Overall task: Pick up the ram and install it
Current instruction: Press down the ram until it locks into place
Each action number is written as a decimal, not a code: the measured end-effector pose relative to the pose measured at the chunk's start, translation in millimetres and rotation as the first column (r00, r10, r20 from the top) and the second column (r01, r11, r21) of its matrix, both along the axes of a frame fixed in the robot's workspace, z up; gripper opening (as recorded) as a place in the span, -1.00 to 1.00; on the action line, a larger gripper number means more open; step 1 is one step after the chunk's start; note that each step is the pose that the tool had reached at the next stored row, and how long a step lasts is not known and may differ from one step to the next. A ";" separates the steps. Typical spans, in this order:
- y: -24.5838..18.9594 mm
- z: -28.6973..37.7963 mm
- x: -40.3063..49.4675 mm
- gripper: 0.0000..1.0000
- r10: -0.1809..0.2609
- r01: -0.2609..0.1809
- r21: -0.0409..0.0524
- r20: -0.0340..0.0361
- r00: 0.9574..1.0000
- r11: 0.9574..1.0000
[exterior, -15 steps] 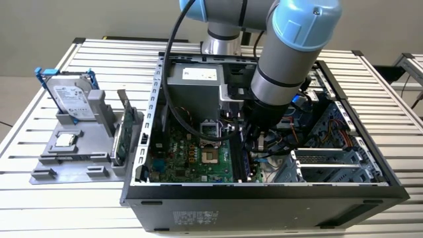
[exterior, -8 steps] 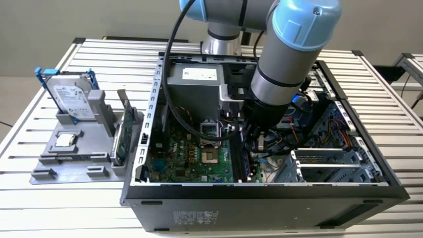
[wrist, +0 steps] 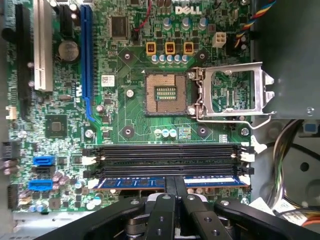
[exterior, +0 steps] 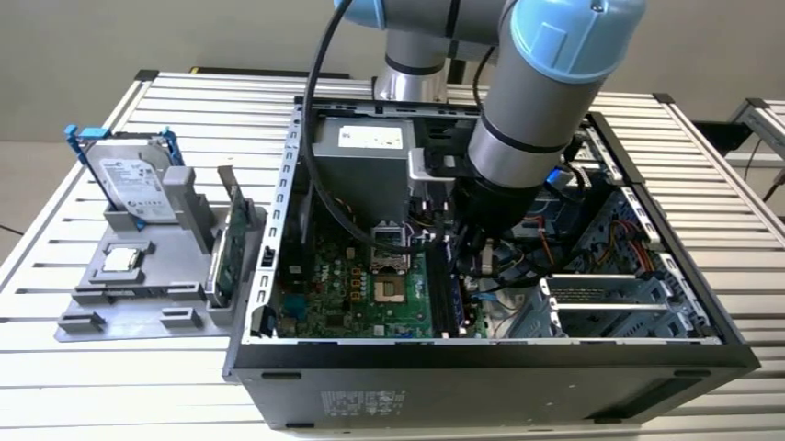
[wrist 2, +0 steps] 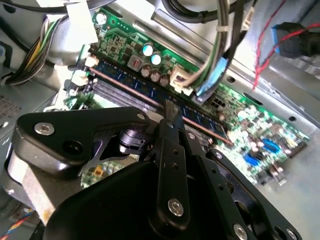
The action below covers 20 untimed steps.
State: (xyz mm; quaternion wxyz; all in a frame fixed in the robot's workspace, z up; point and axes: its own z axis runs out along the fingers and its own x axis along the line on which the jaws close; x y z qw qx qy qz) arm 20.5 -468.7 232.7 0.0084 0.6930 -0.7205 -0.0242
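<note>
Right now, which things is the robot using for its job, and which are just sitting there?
For the job:
- the ram, in a motherboard slot
- the gripper, closed fingers pressing on the ram
- the memory slots

Just lying about:
- hard drive
- green card
- processor socket

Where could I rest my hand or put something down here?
The slatted table is bare on the exterior view's right of the computer case, and in front of the grey parts holder. Inside the case it is crowded: the gripper sits at the ram among cables.
</note>
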 end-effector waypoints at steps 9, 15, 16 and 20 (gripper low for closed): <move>-0.1 20.6 0.0 -1.00 0.000 0.000 0.000 0.000 1.000 1.000; 0.0 25.4 0.0 -1.00 0.000 0.000 0.000 0.000 1.000 1.000; -0.1 25.7 0.0 -1.00 0.000 0.000 0.000 0.000 1.000 1.000; -0.1 29.0 0.0 -1.00 0.000 0.000 -0.001 0.000 1.000 1.000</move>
